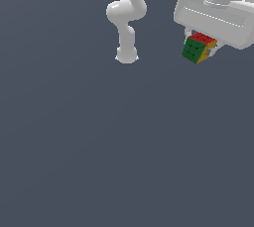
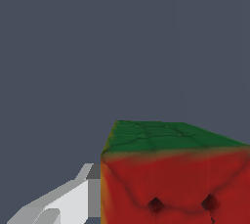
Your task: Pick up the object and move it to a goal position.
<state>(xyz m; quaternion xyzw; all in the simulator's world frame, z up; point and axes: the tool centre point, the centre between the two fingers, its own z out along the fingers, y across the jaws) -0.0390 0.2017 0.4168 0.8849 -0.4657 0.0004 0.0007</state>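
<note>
The cube point(image 1: 199, 47), with red, green and yellow/orange gridded faces, sits directly under the white hand of my gripper point(image 1: 202, 51) at the upper right of the exterior view. The gripper is shut on it, and the fingers are mostly hidden behind the cube and the hand. In the wrist view the cube point(image 2: 171, 174) fills the near corner, red face toward the camera and green face beyond it. One white finger point(image 2: 73, 199) presses flat against the cube's side; the other finger is out of frame.
The arm's white links and base point(image 1: 126, 55) stand at the top middle of the exterior view. A plain dark grey floor point(image 1: 114, 146) spans everything else. No goal marker shows.
</note>
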